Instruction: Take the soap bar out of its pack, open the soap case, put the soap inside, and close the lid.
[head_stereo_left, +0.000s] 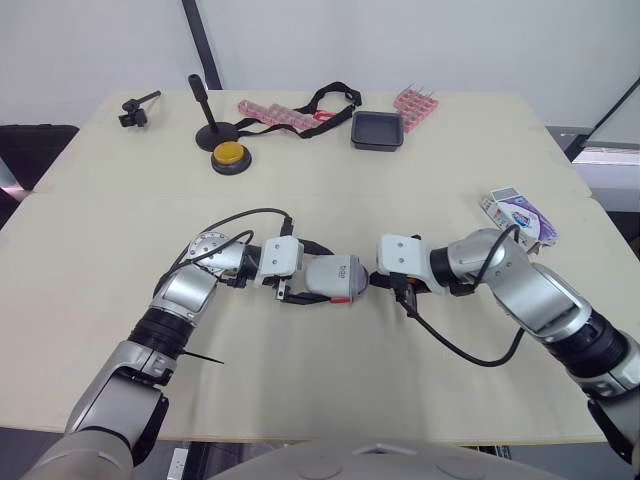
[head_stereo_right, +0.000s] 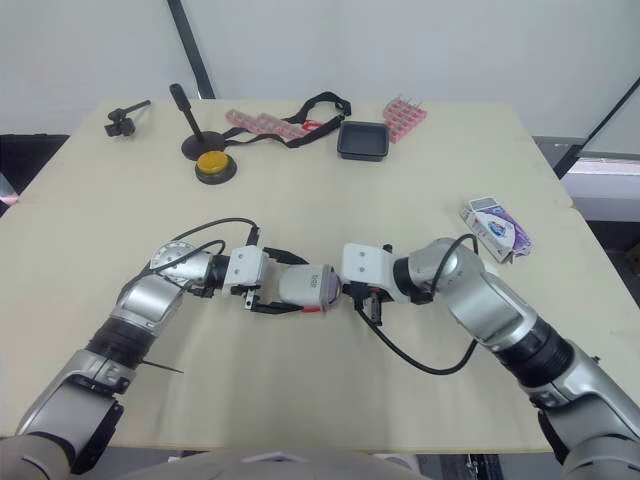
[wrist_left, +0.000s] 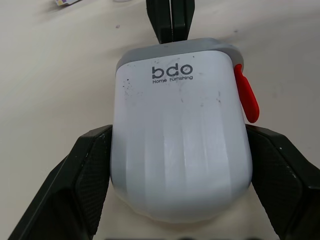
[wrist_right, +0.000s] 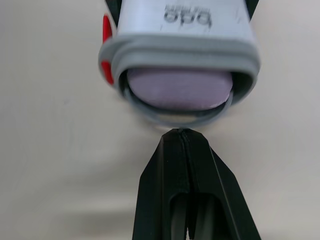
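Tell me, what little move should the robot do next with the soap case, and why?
Probably press the lid down with the shut right gripper. The purple soap bar already sits inside the soap case, the lid looks ajar, and the left gripper clamps the case's sides.

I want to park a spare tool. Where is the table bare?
Free: the band between the round yellow push button and the white plastic soap case; also the left side. Crowded: the far edge around the black square tray.
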